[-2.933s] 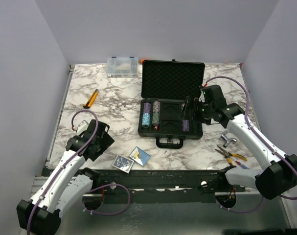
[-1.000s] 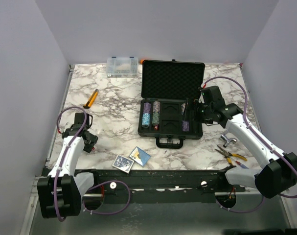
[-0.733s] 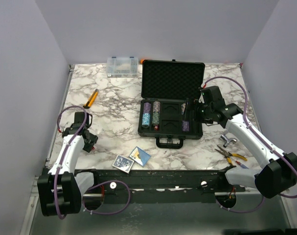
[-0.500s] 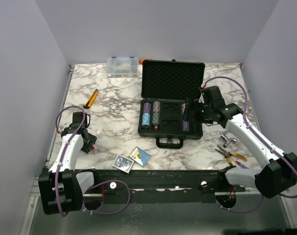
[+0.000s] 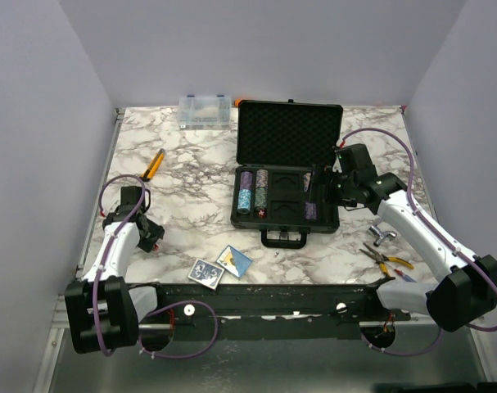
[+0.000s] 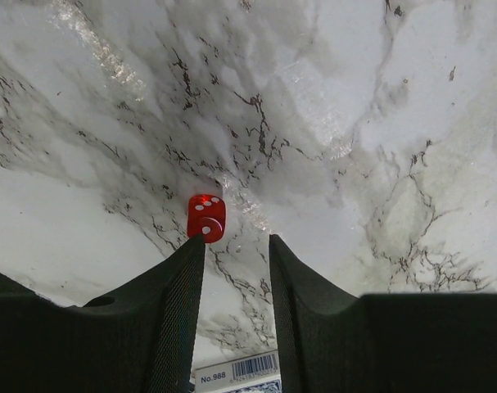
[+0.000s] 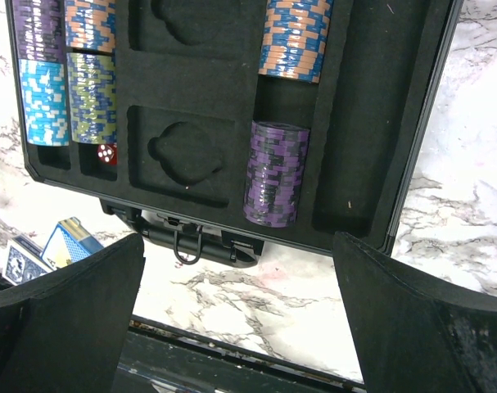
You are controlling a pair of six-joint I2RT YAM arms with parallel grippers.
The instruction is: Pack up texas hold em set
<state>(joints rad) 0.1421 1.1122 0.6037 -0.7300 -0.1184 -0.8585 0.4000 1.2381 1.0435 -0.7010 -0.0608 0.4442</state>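
Since the earliest frame the left arm had swung off toward the left edge of the table (image 5: 191, 188); the right arm held its place. We noted the left gripper (image 6: 236, 241) low over the marble, fingers partly apart with nothing between them, and a red die (image 6: 206, 218) lying just beyond the left fingertip, not gripped. The right gripper (image 7: 237, 246) hovered over the right side of the open case (image 5: 289, 143), fingers spread wide and empty. In the tray sat chips (image 7: 273, 172) in several slots and a second die (image 7: 106, 152). Both decks (image 5: 219, 266) lay on the table in front of the case, near its handle.
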